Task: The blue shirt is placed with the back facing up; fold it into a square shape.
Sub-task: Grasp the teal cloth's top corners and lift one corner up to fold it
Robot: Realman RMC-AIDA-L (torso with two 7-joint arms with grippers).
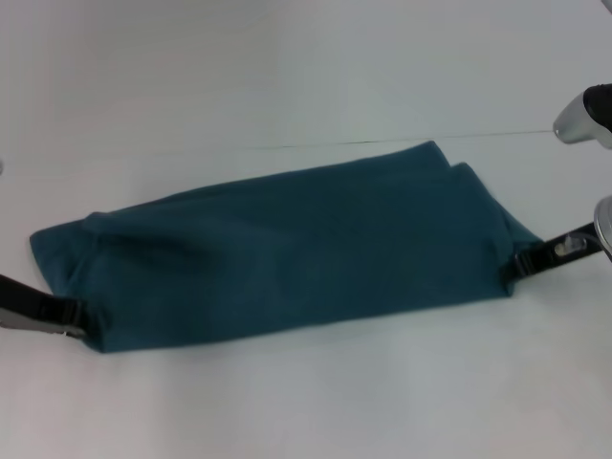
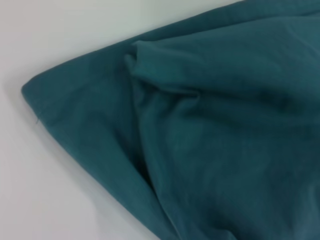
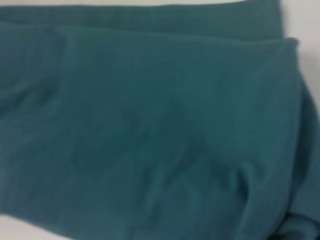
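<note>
The blue shirt [image 1: 287, 253] lies across the white table as a long folded band, running from the near left to the far right. My left gripper [image 1: 75, 320] is at the band's near-left corner, with its black fingers closed on the fabric edge. At the near-right corner my right gripper [image 1: 519, 268] pinches the fabric in the same way. The left wrist view shows the blue shirt [image 2: 210, 140] with a folded corner and soft creases. In the right wrist view the blue shirt [image 3: 150, 125] nearly fills the picture in layered folds. Neither wrist view shows fingers.
The white table [image 1: 306, 402] extends in front of and behind the shirt. A thin seam line [image 1: 382, 142] crosses the table behind the shirt. Part of the right arm's grey housing [image 1: 583, 115] shows at the far right edge.
</note>
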